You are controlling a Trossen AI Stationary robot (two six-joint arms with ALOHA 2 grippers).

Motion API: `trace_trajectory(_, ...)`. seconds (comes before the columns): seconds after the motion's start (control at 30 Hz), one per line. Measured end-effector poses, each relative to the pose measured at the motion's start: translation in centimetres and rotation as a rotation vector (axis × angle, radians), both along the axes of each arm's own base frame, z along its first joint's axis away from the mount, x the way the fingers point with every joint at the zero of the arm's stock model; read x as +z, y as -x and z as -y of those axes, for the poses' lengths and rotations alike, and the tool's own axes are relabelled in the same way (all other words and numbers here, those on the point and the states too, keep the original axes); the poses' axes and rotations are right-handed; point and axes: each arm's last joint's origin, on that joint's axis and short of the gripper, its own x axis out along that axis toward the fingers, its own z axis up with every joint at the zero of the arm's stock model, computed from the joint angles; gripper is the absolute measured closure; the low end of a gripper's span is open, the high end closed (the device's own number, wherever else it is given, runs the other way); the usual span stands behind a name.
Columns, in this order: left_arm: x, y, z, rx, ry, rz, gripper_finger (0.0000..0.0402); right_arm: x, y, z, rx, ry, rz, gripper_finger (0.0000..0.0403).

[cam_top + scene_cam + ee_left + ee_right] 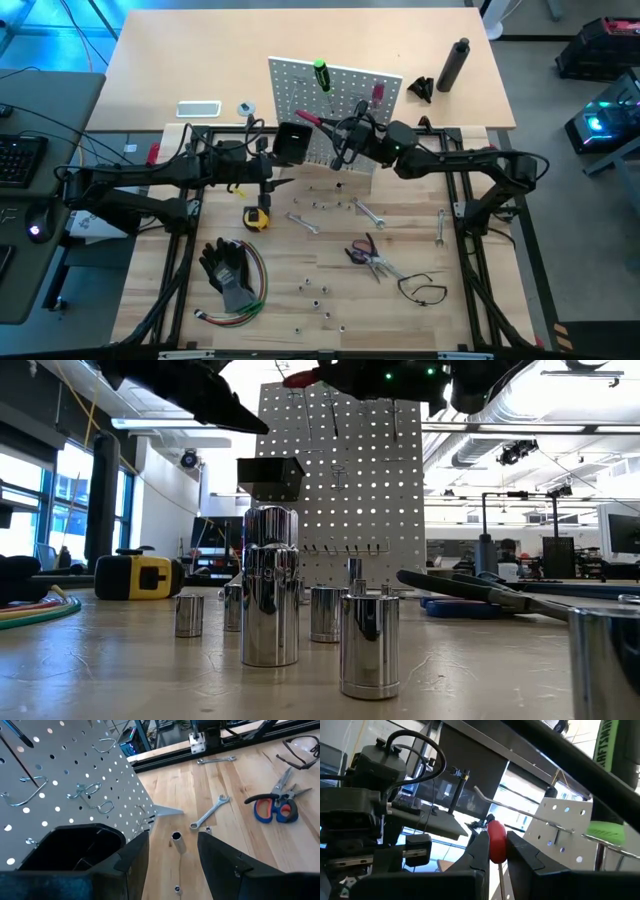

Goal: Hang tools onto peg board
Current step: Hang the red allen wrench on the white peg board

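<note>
Red-handled screwdriver (312, 120) sits pinched in the right gripper (496, 851) at the top edge of the peg board (345, 85); misjudged, it misses the hook (520, 805) and drops. Left gripper (172, 847), parted and empty, waits by the board's black bin (70, 845)

Quick tally from overhead: one peg board (335, 110), two screwdrivers up on it, a green-handled one (322, 74) and a red-handled one (378, 93). Three wrenches (368, 211) on the desk (300, 40), one tape measure (256, 216), one pair of gloves (226, 268).
</note>
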Motion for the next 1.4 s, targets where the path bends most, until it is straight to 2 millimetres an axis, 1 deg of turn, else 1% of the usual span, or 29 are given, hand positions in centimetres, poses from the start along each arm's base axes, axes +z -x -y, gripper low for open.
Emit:
trace_trajectory(0.3, 0.0, 0.0, 0.0, -0.003, -0.008, 0.000, 0.0238, 0.1, 0.0, -0.2, -0.033, 0.025, 0.002, 0.0371)
trace_trajectory(0.5, 0.1, -0.1, 0.0, -0.004, -0.012, 0.013, 0.0238, 0.0, 0.1, 0.3, -0.055, 0.020, -0.003, 0.0371)
trace_trajectory(0.7, 0.2, -0.1, 0.0, -0.003, -0.011, 0.014, 0.0238, -1.1, -0.5, 0.8, -0.082, -0.001, -0.029, 0.0371)
trace_trajectory(0.97, 0.1, 0.0, 0.0, -0.002, -0.005, 0.011, 0.0238, -1.4, -0.7, 1.0, -0.121, -0.005, -0.020, 0.0371)
trace_trajectory(1.17, 0.1, 0.0, 0.0, -0.002, -0.005, 0.012, 0.0238, -1.5, -0.7, 1.1, -0.157, -0.041, -0.028, 0.0371)
trace_trajectory(1.23, 0.2, 0.0, 0.0, -0.002, -0.005, 0.013, 0.0238, -2.0, -0.7, 1.3, -0.179, -0.073, -0.053, 0.0371)
trace_trajectory(1.3, 0.2, 0.0, 0.0, -0.002, -0.005, 0.014, 0.0238, -2.4, -0.8, 1.3, -0.193, -0.103, -0.072, 0.0364)
trace_trajectory(1.4, 0.2, 0.0, 0.0, -0.001, -0.003, 0.014, 0.0238, -2.3, -0.7, 1.5, -0.203, -0.138, -0.063, 0.0352)
